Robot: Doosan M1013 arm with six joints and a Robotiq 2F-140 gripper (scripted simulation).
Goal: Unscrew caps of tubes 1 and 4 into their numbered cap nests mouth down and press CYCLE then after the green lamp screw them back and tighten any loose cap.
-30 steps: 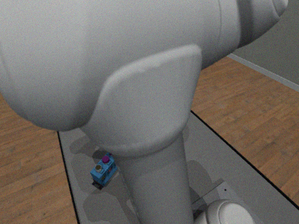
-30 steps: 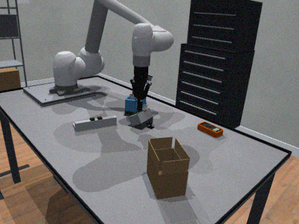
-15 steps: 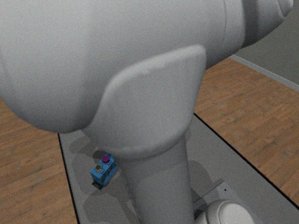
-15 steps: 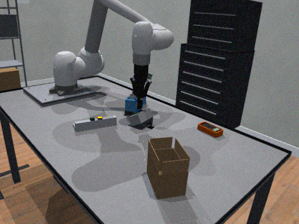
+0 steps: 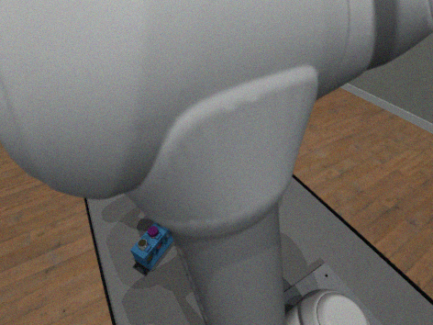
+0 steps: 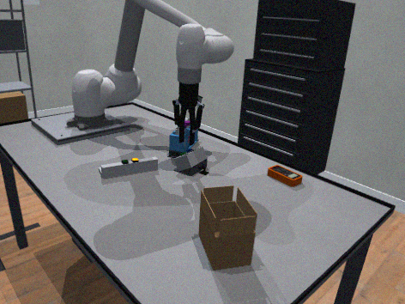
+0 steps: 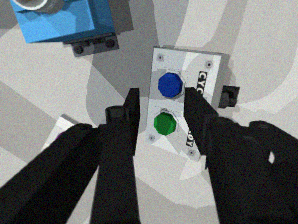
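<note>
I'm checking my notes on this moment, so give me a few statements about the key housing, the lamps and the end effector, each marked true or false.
1. The end effector is open with nothing between its fingers. True.
2. The end effector hangs over the cardboard box. False: it hangs over the key housing, by the blue decapping station.
3. An amber lamp glows on the cap tray. True.
4. The blue key and green key share one housing. True.
5. The orange device lies inside the cardboard box. False: it lies on the table, near the black drawer cabinet.
</note>
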